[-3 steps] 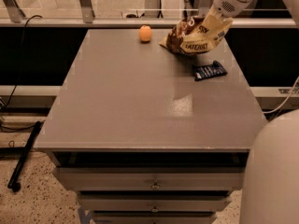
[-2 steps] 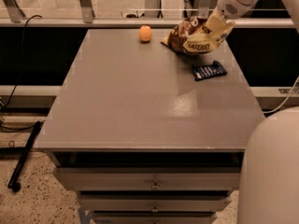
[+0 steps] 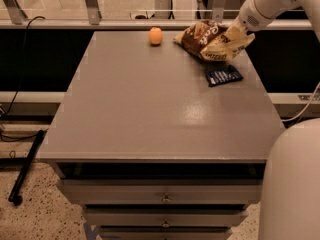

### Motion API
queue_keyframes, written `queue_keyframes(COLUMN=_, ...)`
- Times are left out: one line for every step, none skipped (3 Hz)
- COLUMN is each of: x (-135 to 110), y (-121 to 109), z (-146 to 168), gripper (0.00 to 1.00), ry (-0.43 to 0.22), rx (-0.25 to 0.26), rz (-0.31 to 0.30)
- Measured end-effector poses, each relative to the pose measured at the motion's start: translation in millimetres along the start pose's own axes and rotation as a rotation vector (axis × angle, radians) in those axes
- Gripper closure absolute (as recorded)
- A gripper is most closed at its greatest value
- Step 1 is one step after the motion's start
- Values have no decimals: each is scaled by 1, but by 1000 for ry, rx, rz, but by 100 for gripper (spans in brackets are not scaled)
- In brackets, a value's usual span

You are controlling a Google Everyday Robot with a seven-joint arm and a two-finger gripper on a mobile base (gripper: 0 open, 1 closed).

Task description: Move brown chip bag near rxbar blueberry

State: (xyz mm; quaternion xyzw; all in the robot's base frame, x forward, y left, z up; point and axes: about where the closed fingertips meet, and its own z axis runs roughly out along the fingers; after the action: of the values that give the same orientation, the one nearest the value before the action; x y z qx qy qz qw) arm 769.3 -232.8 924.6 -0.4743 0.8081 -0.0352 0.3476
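Over 1 s: large crinkly brown chip bag (image 3: 204,38) edged toward small navy rxbar blueberry (image 3: 224,75), now near it. Gripper (image 3: 238,33) at the bag's cream end, holding it.

Table (image 3: 150,114): the left, centre and front of the top lie open, and a reach from those sides meets nothing. Obstacles gather at the far right corner: the chip bag (image 3: 207,39), with the gripper (image 3: 239,30) at its right end and the arm slanting in from upper right. The blue bar (image 3: 224,75) lies just in front of the bag, with a narrow gap between. The orange (image 3: 155,35) sits at the far edge, left of the bag and apart from it. The robot body (image 3: 292,184) blocks the near right corner.
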Motion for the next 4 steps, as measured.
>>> queue_keyframes(x=15, y=-1, z=6, gripper=85, ry=-5, rx=-5, rz=17)
queue_keyframes(x=25, y=1, z=10, gripper=61, ry=-7, rx=-15, rz=31)
queue_keyframes(x=29, y=6, z=16, gripper=39, ry=-11, rx=-37, rz=39)
queue_keyframes(x=24, y=13, z=20, gripper=15, ry=-23, rx=-61, rz=33)
